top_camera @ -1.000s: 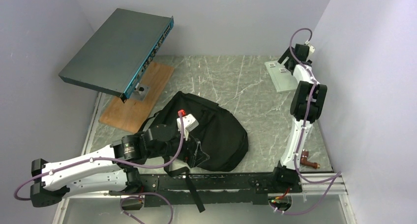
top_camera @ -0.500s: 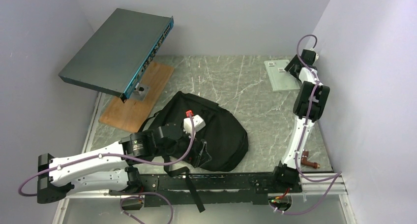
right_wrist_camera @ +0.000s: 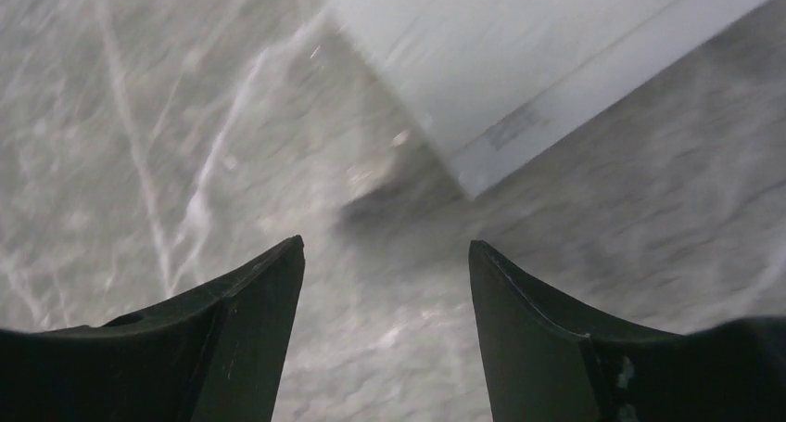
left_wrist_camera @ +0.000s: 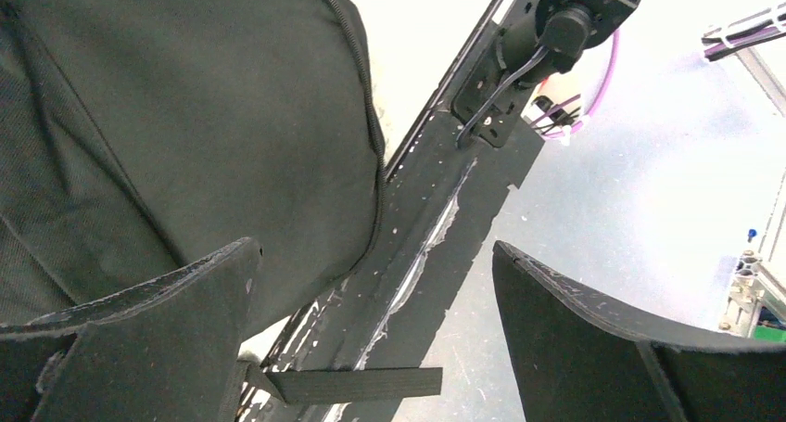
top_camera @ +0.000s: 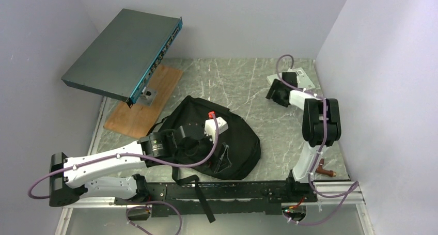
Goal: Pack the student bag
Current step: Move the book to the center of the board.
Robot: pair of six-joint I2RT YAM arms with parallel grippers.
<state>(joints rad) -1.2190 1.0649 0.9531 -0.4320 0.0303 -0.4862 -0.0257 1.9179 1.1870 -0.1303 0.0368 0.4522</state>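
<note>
At the centre of the overhead view, low toward the arms' bases, the large black soft fabric backpack point(top_camera: 243, 137) lies slumped on the grey-green marbled surface point(top_camera: 232, 80), with a black strap point(top_camera: 204, 199) trailing over the black rail point(top_camera: 248, 191) at the near edge. Its zip point(left_wrist_camera: 371, 134) runs along the edge seen in the left wrist view. No opening or lining shows, so what it holds, if anything, cannot be told. The left fingers point(left_wrist_camera: 371, 255) hang over the bag's lower right part, spread wide with nothing between them. One tip is over the black fabric and the other is past the rail, which looks like a stance for catching the zip or lifting the bag's edge to open the mouth. Toward the upper right of the frame, the right fingers point(right_wrist_camera: 385, 248) stand apart and empty, low over bare surface just beside the corner of a flat white rectangular slab point(top_camera: 304, 79). They are probably lined up to take it by its edge for the bag; whether it is a book or a pad I cannot tell. At the upper left, a grey-blue flat metal box point(top_camera: 119, 49) sits tilted above a light wooden board point(top_camera: 139, 111), well apart from the bag. A small brown piece point(top_camera: 324, 168) lies at the lower right.
</note>
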